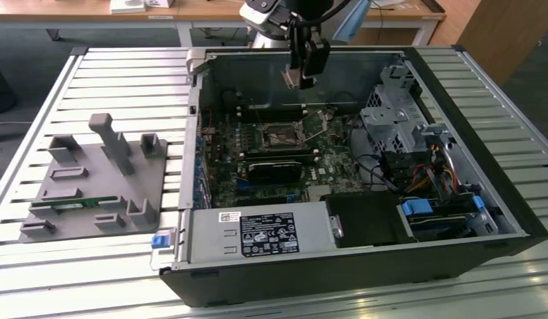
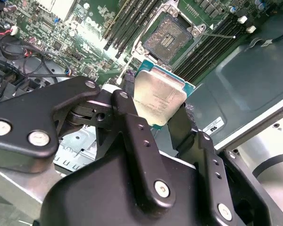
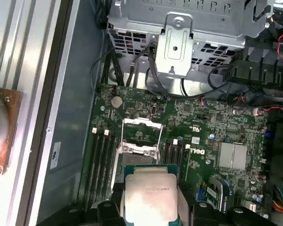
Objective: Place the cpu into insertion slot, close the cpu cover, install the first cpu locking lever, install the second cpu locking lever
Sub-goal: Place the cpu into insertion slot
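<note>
On slatted table [image 1: 123,73], open computer case [image 1: 515,207], gripper [image 1: 300,81] clasping cpu [image 2: 160,101], desks [image 1: 70,9] behind

We see the open black metal computer case [image 1: 363,266] on the slatted metal surface [image 1: 123,66]; over it, the tool [image 1: 301,82] holds the flat silver cpu [image 2: 159,101] above the square insertion slot [image 1: 279,137].

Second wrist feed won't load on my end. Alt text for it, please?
The gripper holds the cpu by two opposite edges, silver face toward the camera, above the motherboard. Beyond it lies the insertion slot, uncovered and empty, flanked by long memory slots.
</note>
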Controlling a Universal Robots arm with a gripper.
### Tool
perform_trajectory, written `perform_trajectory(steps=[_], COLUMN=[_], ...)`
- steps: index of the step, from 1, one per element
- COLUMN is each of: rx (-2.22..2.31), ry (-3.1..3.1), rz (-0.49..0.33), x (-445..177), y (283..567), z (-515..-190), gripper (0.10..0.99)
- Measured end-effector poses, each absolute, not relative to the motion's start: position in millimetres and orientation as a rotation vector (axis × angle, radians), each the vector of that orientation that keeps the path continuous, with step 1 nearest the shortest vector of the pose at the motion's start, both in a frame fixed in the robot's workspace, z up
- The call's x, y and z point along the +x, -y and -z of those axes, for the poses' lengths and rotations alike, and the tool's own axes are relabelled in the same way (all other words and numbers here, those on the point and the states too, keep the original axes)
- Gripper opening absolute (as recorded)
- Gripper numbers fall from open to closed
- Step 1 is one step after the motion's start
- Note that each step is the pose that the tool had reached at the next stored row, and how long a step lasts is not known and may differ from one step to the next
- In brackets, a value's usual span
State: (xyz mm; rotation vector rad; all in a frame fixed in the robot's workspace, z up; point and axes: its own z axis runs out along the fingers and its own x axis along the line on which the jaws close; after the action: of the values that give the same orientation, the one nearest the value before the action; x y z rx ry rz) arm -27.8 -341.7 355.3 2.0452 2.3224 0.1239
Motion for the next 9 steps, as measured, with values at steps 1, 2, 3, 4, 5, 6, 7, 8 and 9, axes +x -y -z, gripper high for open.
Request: perform_trajectory(steps=[1, 2, 3, 4, 5, 6, 7, 8, 9], rx=[2.047, 2.047, 2.047, 2.047, 2.047, 2.047, 2.047, 2.047, 2.047], ry=[-2.321, -2.321, -2.321, -2.321, -2.321, -2.321, -2.321, -2.321, -2.321], rz=[-0.124, -0.124, -0.124, -0.124, -0.124, -0.124, -0.124, -0.124, -0.124], x=[-27.8, -27.7, -27.7, -27.8, -27.8, -27.7, -27.7, -27.7, -27.7], y=[341.7, 341.7, 341.7, 341.7, 341.7, 341.7, 341.6, 341.7, 341.6], z=[-355.3, -355.3, -355.3, -355.3, -355.3, -355.3, -355.3, -355.3, -355.2], gripper=[0.533, 0.533, 0.533, 0.533, 0.533, 0.533, 0.533, 0.533, 0.533])
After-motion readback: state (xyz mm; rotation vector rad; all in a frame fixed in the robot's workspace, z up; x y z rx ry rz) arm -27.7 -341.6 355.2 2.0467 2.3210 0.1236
